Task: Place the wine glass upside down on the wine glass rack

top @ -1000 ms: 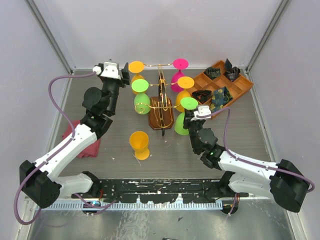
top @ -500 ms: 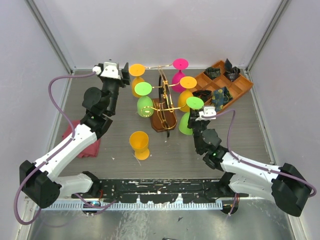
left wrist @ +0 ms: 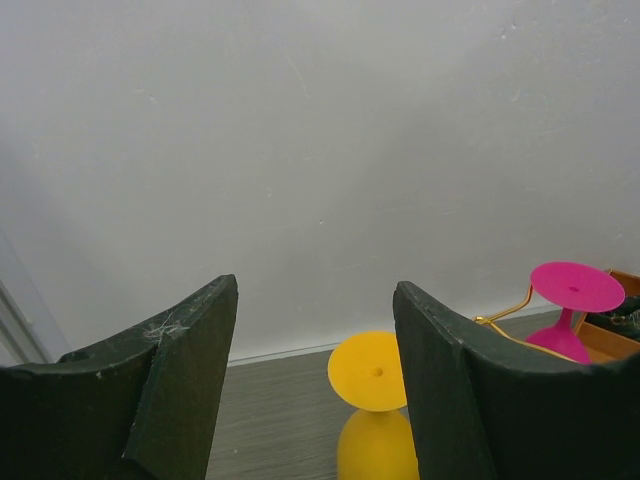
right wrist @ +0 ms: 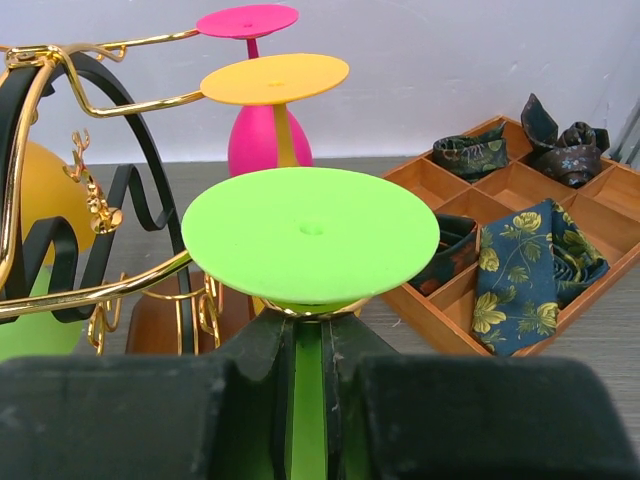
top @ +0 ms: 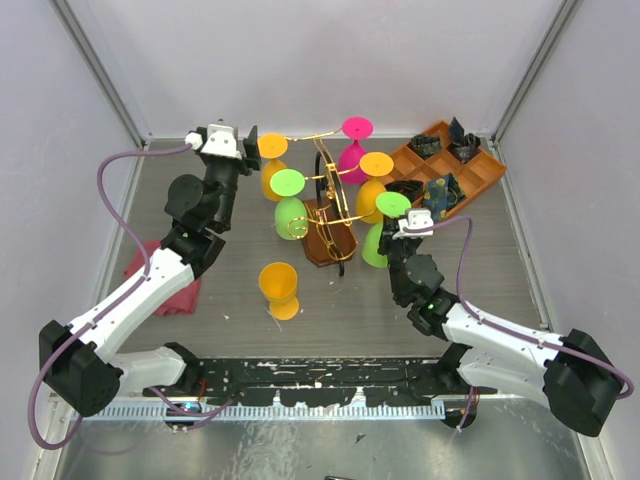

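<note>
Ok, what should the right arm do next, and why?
Probably open the right fingers and let go: they are shut on the stem of the green wine glass, whose foot sits over a gold wire arm of the wine glass rack.

left arm [top: 150, 285] stretched from near-left base toward far left of worktop, elbow raised, wrist level. left gripper [top: 249, 150] at far end, pointing toward back wall; jaws spread wide, nothing between fingers [left wrist: 185, 370], held off worktop.

right arm [top: 500, 340] lying low from near-right base, running left toward centre, wrist bent upward. right gripper [right wrist: 308, 345] pointing away from base, jaws drawn close, pinching stem of inverted green wine glass [right wrist: 310, 235] just under its foot; both fingers touching stem.
</note>
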